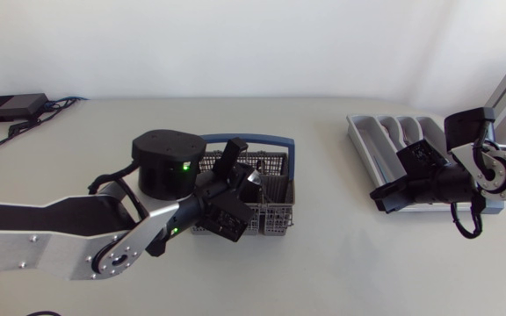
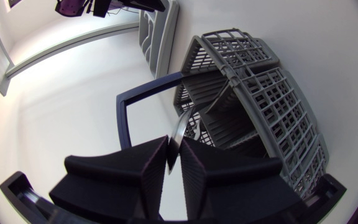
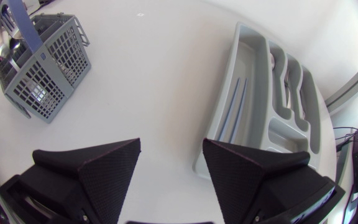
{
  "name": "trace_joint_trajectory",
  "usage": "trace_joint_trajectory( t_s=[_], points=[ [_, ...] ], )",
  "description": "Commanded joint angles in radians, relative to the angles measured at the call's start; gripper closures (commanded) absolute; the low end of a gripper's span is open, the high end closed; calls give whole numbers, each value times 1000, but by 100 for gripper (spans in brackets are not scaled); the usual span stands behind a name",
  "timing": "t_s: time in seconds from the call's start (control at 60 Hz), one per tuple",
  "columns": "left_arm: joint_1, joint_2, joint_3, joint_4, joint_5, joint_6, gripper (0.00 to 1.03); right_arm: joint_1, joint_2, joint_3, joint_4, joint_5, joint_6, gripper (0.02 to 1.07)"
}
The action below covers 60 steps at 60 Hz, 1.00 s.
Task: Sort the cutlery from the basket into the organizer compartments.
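— Pale surface [image 1: 323, 263], grey basket [image 1: 275, 219] mid-way, organizer [image 1: 358, 132] off right. Far along?
— Looks part done: some cutlery [image 3: 289, 81] in compartments, more left in basket. Clamps a metal piece [image 2: 179, 127] at the basket in left jaws; holds right jaws apart, empty, by organizer.

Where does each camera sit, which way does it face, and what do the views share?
Head view: fixed above the table, looking down; both arms show, left gripper over the basket, right gripper by the organizer.
Left wrist view: on the left arm's last link, facing the basket; own fingers pinch a metal cutlery piece.
Right wrist view: on the right arm's last link, facing the table; own open fingers, organizer ahead.
Shared: all three show basket and organizer.
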Motion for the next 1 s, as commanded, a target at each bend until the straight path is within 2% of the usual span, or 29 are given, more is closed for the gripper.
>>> trace_joint_trajectory(
  t_s=[0.0, 0.033, 0.25, 0.367, 0.767, 0.983],
  points=[
    [4, 3, 23, 10, 9, 29, 98, 2, -11, -32, 7, -4, -17, 34],
    [4, 1, 21, 9, 9, 29, 100, 2, -11, -32, 7, -4, -17, 34],
    [6, -48, 34, -13, 26, 28, 100, 3, -11, -32, 7, -4, -16, 34],
    [4, -77, 49, -60, 29, 26, 100, 5, -11, -34, 7, -4, -14, 34],
    [-4, -152, 204, -327, 29, -69, 100, 17, -22, -40, 2, -2, -9, 34],
    [7, -203, 241, -410, 28, -64, 100, 26, -26, -40, 1, 4, -8, 34]
  ],
)
